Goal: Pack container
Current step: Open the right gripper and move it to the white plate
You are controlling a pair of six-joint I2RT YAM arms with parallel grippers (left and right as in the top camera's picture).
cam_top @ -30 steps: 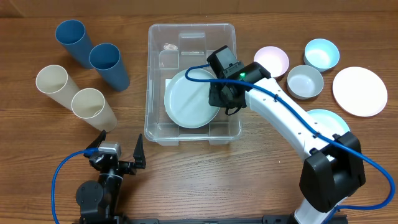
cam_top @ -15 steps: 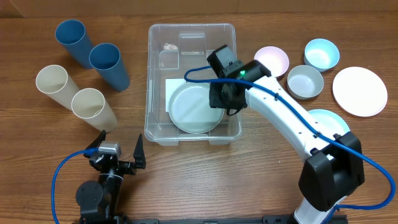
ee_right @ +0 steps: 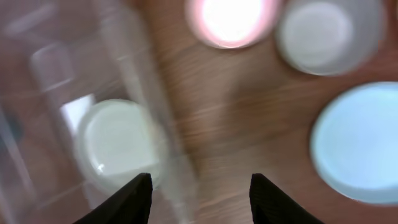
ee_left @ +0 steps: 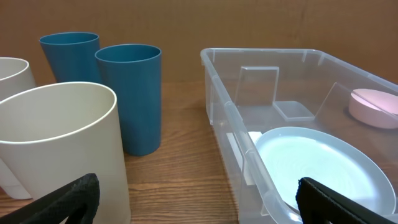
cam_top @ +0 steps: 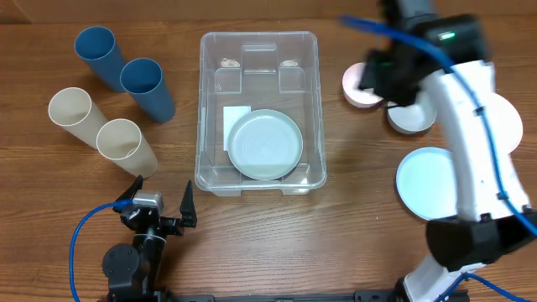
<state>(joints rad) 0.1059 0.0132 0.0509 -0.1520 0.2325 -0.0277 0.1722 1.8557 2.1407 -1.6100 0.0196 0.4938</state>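
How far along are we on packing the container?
Done: one pale plate lies flat in the container. In hand: nothing; the right gripper is open and empty above the table, the left gripper open near the front edge. Left: two blue cups, two cream cups, a pink bowl, a grey bowl, a light blue bowl, a blue plate and a pinkish-white plate sit outside it.

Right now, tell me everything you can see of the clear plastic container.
The container is a clear plastic rectangular bin with a rounded rim and moulded ribs, standing upright and lidless on the wooden table. A pale green plate lies flat inside, overlapping a white label on its bottom. Nothing else touches it.
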